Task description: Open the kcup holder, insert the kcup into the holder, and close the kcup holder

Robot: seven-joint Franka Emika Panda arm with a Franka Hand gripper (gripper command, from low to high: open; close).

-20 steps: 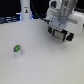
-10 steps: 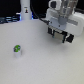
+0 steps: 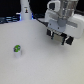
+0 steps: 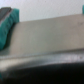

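Observation:
The kcup point(image 3: 17, 49), a tiny pale pod with a green top, stands alone on the white table point(image 3: 40, 65) at the exterior view's left. My gripper point(image 3: 57, 38) hangs at the exterior view's upper right, far from the pod, with its dark fingers apart and nothing between them. A dark boxy shape point(image 3: 75, 38) right behind the gripper looks like the kcup holder, but the arm hides most of it. The wrist view is blurred: a teal finger pad point(image 4: 9, 22), a grey flat surface point(image 4: 50, 35) and a dark curved edge point(image 4: 55, 65) close below.
A white bottle-like post point(image 3: 25, 10) stands at the back of the table, at the exterior view's upper left. The dark back edge of the table runs behind it.
The gripper has sunk slightly at the exterior view's upper right. The kcup has not moved.

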